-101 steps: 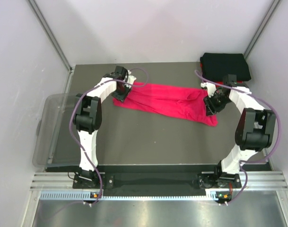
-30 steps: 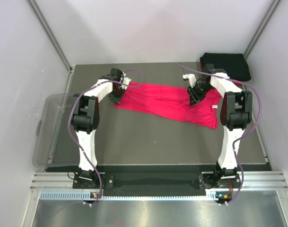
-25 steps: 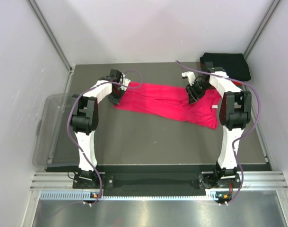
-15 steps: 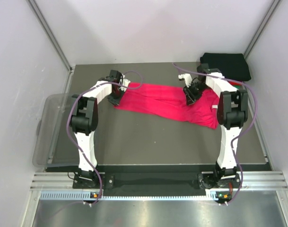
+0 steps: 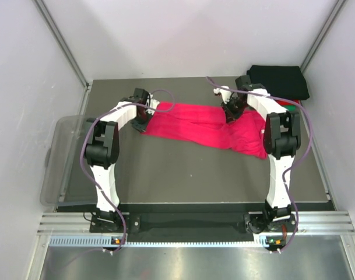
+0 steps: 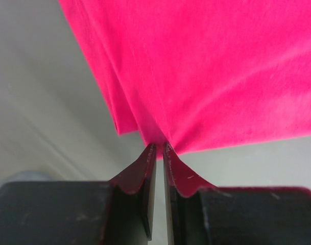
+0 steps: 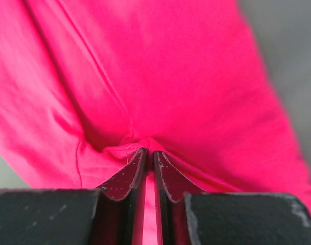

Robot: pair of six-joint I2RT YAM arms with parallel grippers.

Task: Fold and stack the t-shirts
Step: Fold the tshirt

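Top external view: the bright magenta-pink cloth t-shirt (image 5: pixel 194 125) lies on the dark grey table (image 5: pixel 183 169). Its long axis runs left to right, sloping nearer at the right. The left gripper (image 5: pixel 142 115) is clenched on the shirt's left corner. The right gripper (image 5: pixel 228 114) is clamped on a bunched fold right of centre, by the far edge. Any fold likely turns on this line between the grips. Since 3.4 s ago the right gripper has shifted leftward off the right end, while the left has barely moved. A folded black cloth t-shirt (image 5: pixel 279 80) sits in the far right corner.
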